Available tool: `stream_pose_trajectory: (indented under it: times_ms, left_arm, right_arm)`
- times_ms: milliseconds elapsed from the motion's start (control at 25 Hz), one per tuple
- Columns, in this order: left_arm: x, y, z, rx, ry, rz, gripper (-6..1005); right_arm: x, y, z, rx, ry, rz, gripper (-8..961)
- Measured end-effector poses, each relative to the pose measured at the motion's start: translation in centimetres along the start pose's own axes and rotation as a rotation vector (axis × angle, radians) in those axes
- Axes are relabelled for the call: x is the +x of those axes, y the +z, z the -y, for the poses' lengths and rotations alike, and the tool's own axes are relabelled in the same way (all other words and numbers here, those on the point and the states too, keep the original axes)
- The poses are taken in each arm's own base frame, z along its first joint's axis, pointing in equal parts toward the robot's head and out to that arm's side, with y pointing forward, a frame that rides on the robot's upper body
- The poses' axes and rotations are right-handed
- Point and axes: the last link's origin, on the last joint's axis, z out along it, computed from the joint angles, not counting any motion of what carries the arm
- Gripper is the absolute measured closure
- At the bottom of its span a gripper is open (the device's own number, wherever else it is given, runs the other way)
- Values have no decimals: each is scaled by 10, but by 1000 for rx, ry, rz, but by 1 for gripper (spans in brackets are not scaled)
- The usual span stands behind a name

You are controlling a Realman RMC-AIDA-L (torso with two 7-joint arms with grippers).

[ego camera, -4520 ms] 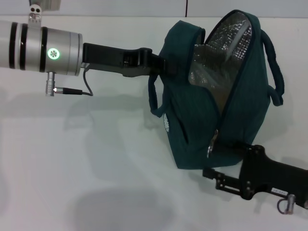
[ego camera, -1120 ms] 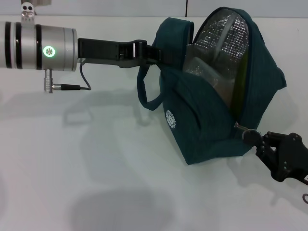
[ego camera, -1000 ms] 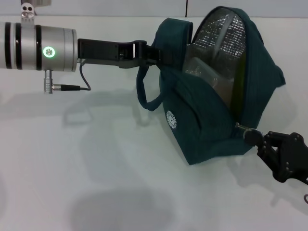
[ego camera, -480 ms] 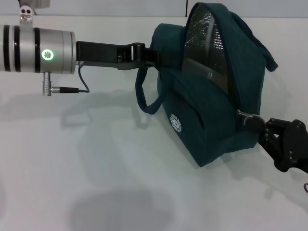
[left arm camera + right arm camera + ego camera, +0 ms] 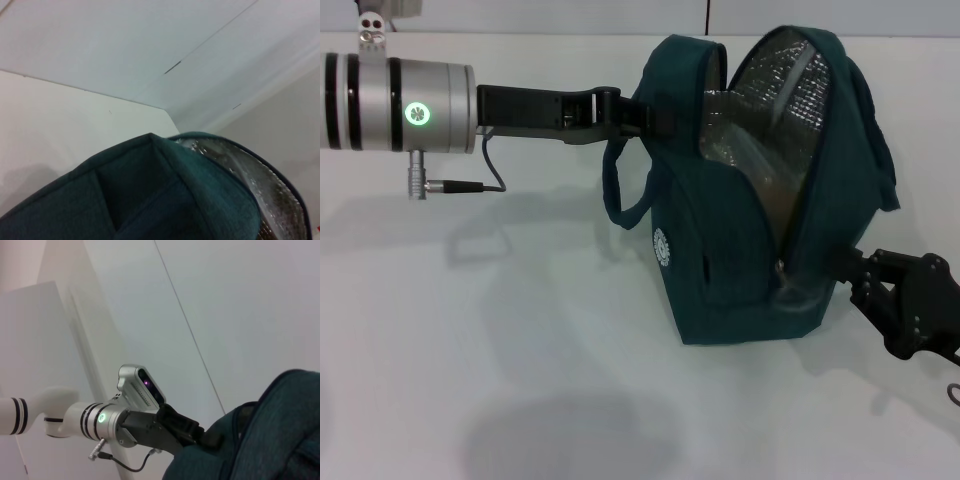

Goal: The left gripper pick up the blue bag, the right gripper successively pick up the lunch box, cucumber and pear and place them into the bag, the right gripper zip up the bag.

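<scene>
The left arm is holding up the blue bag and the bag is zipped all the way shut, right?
Not quite. The left gripper does hold the blue bag, but the bag is open: the head view shows its silver lining through the unzipped gap. The right gripper sits by its lower end.

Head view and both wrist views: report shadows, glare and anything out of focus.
Head view: soft grey shadows lie on the white table under the left arm and the blue bag; its silver lining glints. Left wrist view: the bag's fabric, right at the lens, is slightly soft. Right wrist view: even light, the left gripper at the bag reads clearly.
</scene>
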Motion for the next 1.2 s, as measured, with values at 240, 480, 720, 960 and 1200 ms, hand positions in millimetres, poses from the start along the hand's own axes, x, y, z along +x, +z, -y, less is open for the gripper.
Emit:
stream_pose_trajectory:
  times_ms: [240,480,720,960,1200]
  left_arm:
    - [0,0,0,0,0,0,958]
    - [0,0,0,0,1,1,958]
    - [-1,1,0,-1,0,5,958]
    - [-1,1,0,-2,-1,6,959]
    - [-1,2,-1,-4,0,7,959]
  right_arm:
    - [1,0,0,3,1,-9,912]
    - [5,0,0,-1,31,-34,909]
    - [14,0,-7,-55,42,-103,890]
    - [18,-7,-10,-38,53,-106,824]
    - [21,-11,-8,-9,53,-115,612]
